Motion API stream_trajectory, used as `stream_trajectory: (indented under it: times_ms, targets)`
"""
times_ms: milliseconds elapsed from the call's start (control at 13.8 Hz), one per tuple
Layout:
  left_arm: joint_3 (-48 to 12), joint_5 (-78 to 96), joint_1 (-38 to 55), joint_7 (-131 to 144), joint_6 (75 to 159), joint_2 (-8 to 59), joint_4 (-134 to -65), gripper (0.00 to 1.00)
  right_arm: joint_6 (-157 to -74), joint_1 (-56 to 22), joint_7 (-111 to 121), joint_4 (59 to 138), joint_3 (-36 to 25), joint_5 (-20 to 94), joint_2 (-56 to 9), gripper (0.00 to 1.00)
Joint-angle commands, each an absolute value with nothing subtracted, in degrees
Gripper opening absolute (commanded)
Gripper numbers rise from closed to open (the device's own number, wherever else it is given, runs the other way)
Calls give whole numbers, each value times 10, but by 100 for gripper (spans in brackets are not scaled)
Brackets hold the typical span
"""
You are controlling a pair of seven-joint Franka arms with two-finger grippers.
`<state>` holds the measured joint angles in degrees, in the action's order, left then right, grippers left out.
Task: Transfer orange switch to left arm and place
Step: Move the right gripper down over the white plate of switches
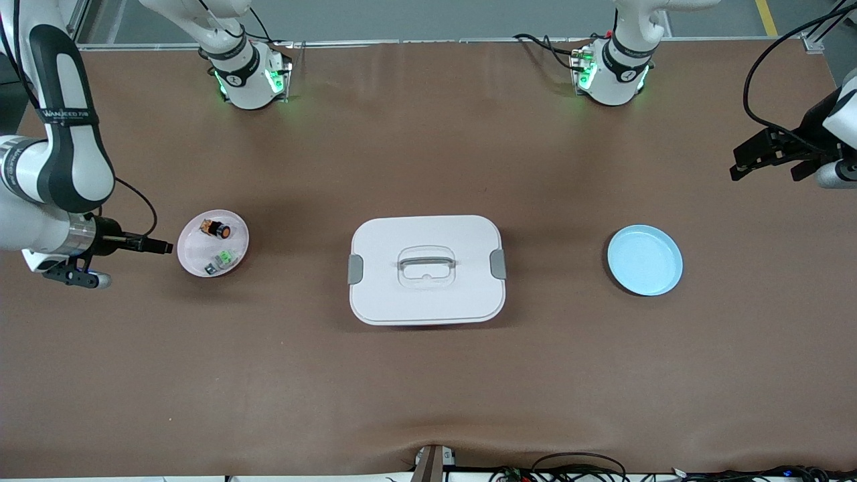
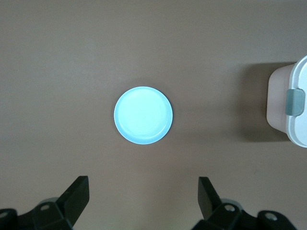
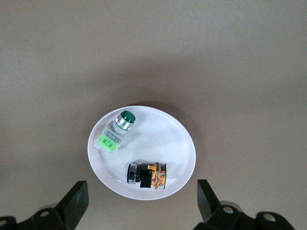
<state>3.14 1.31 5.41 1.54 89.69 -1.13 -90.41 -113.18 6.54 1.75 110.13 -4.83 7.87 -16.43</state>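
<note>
The orange switch [image 1: 217, 229] lies on its side on a small pale pink plate [image 1: 194, 258] toward the right arm's end of the table; in the right wrist view it [image 3: 146, 176] lies on the plate [image 3: 177, 143] just ahead of my fingers. My right gripper [image 1: 80, 276] [image 3: 143, 194] is open and empty, up in the air beside that plate. The white box [image 1: 428, 294] with its lid handle and grey clips stands mid-table. My left gripper [image 1: 766, 171] [image 2: 143, 191] is open and empty, high over the left arm's end of the table.
A green-and-silver switch [image 1: 223, 258] [image 3: 117, 129] shares the pink plate, nearer to the front camera than the orange one. An empty light blue plate [image 1: 644, 260] [image 2: 143, 115] sits between the box [image 2: 297, 96] and the left arm's end.
</note>
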Motion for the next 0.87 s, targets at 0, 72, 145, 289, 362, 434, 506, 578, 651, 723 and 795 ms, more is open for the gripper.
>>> stream_trajectory:
  times_ms: [0, 72, 145, 289, 362, 434, 506, 578, 651, 723, 795]
  targets:
    - [30, 6, 52, 10, 887, -6, -890, 100, -1159, 68, 1, 1150, -43, 84, -131, 100]
    - [30, 6, 52, 10, 887, -6, -890, 100, -1178, 67, 1, 1169, -43, 84, -123, 100]
    - [30, 6, 52, 10, 887, -6, -890, 100, -1197, 66, 1, 1190, -43, 84, -120, 100]
    - [30, 6, 52, 10, 887, -6, -890, 100, -1236, 65, -3, 1228, -42, 84, -112, 100]
    - [30, 6, 51, 10, 887, -6, -890, 100, -1255, 62, -6, 1243, -41, 84, -109, 100]
    - [30, 7, 50, 10, 888, -6, -890, 100, -1266, 55, -21, 1255, -41, 84, -106, 100]
    - [30, 7, 50, 10, 888, -6, -890, 100, -1273, 48, -39, 1263, -41, 84, -105, 100]
    - [30, 7, 49, 10, 888, -6, -890, 100, -1283, 43, -51, 1271, -41, 84, -105, 100]
    - [30, 7, 50, 10, 888, -6, -890, 100, -1295, 39, -55, 1280, -41, 84, -105, 100]
    - [30, 7, 50, 10, 888, -6, -890, 100, -1309, 38, -55, 1289, -41, 84, -105, 100]
    - [30, 7, 50, 10, 889, -6, -890, 100, -1323, 38, -55, 1300, -41, 84, -105, 100]
